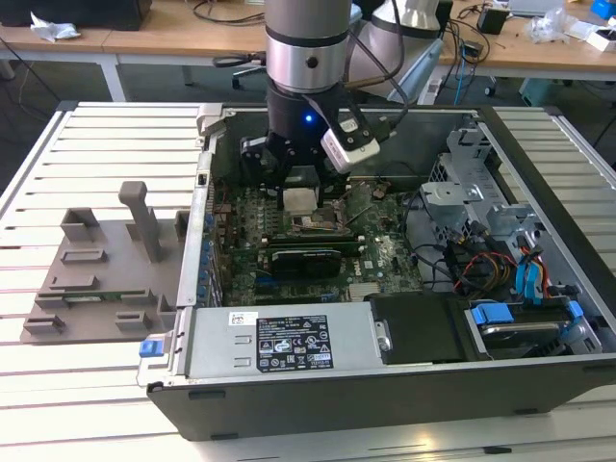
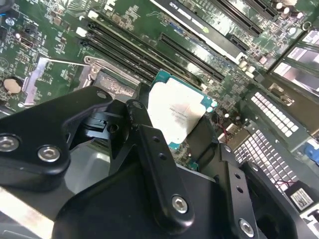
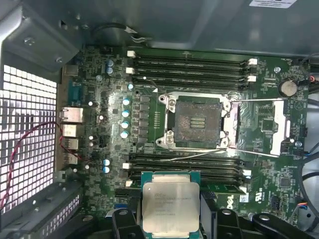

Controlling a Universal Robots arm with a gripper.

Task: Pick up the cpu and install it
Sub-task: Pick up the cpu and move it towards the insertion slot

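a: spotted the cpu (image 3: 171,201) where?

b: found it inside the open computer case (image 1: 385,409), held flat with the silvery top plate up. pictured in both wrist views pinched by its edges in the gripper (image 3: 171,221), black fingers (image 2: 144,134) closed against two opposite sides.

a: seated already?

b: not yet. hung over the green motherboard (image 3: 99,149), above a row of memory slots (image 3: 184,162) just beside the socket (image 3: 197,121), and stood apart from that socket.

a: and made out what of the socket?

b: caught it lying open in the first wrist view, with the dark square of contacts exposed. saw the metal load plate (image 3: 275,134) swung off to one side and thin lever wires stretched between plate and frame.

a: got what from the exterior view?

b: showed the arm (image 1: 306,48) reaching straight down into the case, with a pale square gripped at its tip. also showed a long black card (image 1: 306,258) lying across the board, near the gripper.

a: noticed anything outside the case?

b: noted a grey fixture plate (image 1: 96,279) lying on the white slatted table (image 1: 96,135), on the exterior view's left, just beside the case wall.
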